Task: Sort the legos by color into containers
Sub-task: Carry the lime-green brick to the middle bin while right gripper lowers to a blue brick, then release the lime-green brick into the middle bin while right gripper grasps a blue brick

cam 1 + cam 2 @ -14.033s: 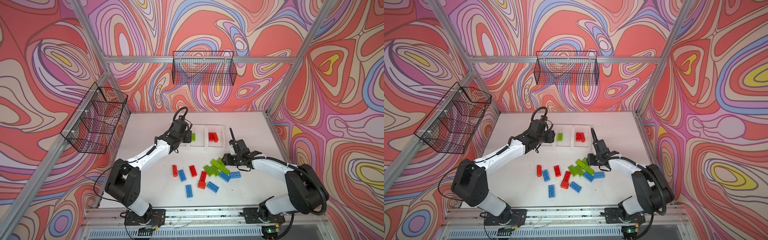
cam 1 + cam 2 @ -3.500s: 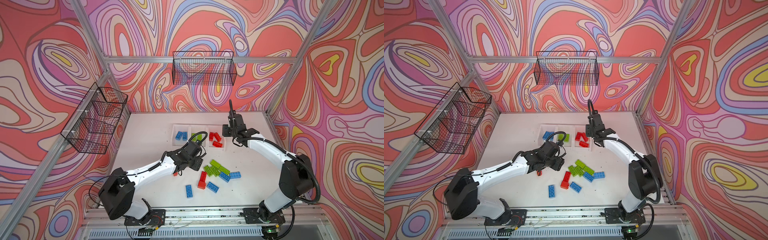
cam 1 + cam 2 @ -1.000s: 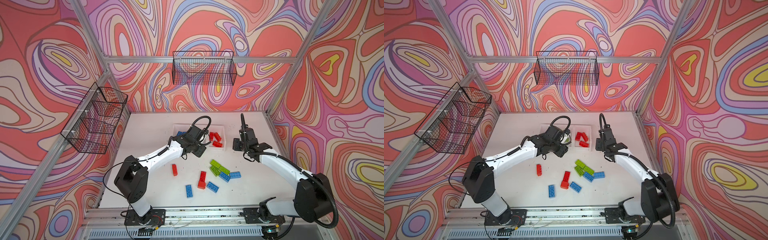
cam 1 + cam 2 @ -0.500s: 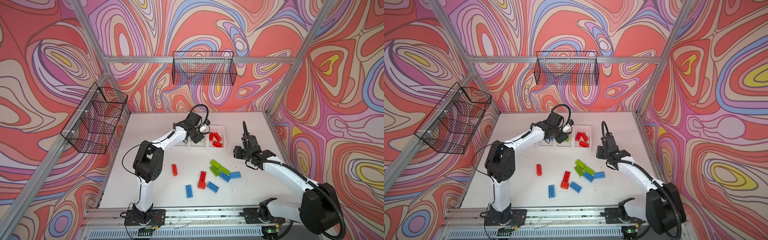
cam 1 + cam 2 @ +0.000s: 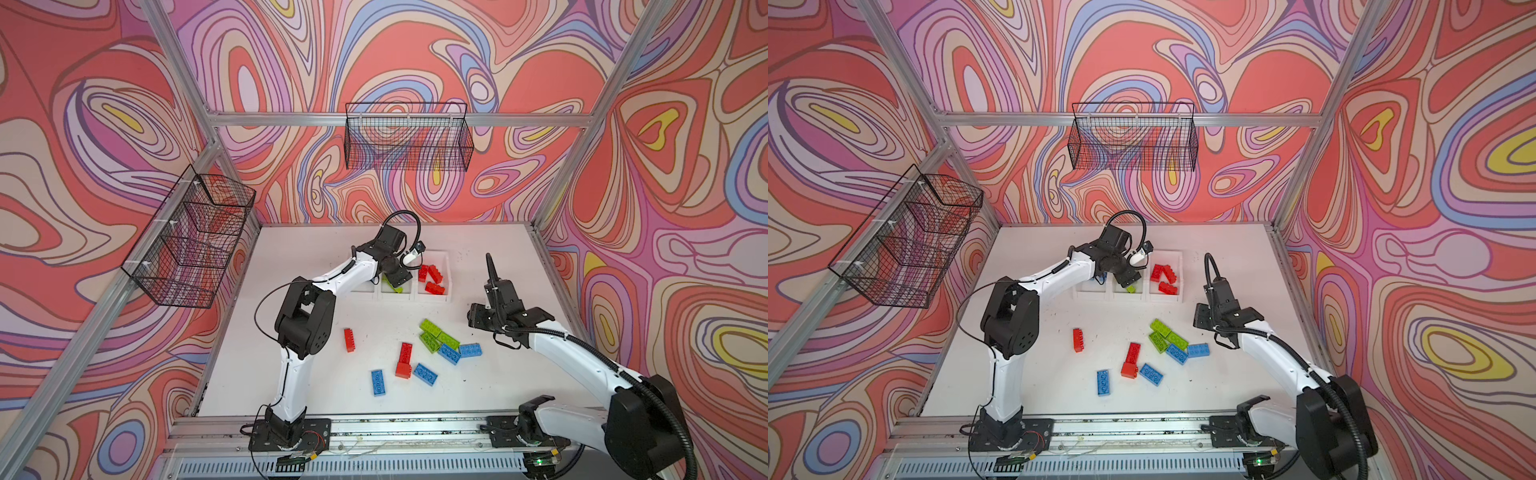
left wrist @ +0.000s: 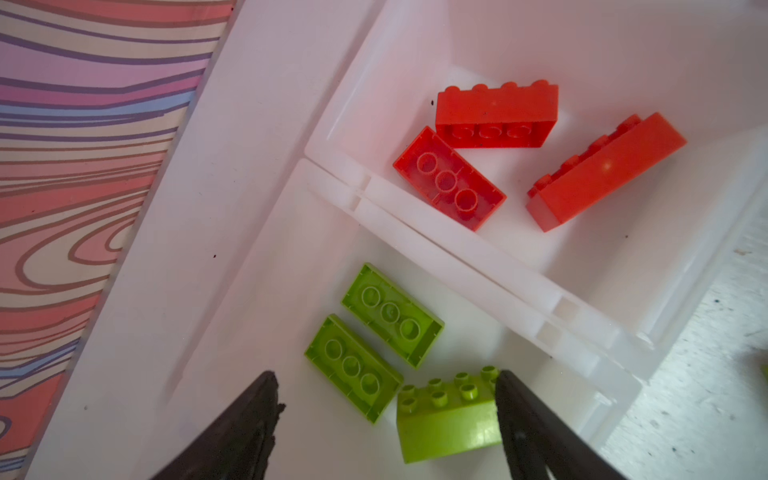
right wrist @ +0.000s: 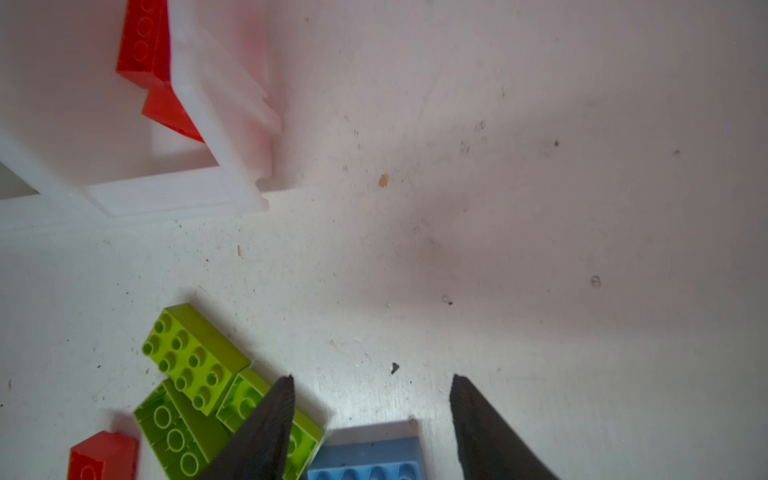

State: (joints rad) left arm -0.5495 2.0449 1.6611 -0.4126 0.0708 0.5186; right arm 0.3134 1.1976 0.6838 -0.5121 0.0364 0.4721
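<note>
My white left arm [image 5: 332,276] reaches far forward, black left claw [image 6: 384,374] spread wide; white right arm [image 5: 573,353] bent, black right claw [image 7: 372,376] parted.

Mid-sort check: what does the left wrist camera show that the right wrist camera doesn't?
Left wrist only: three green legos lying in the middle container. Right wrist only: loose green legos, a blue lego and a loose red lego on the table. Both: the end container with red legos inside.
</note>
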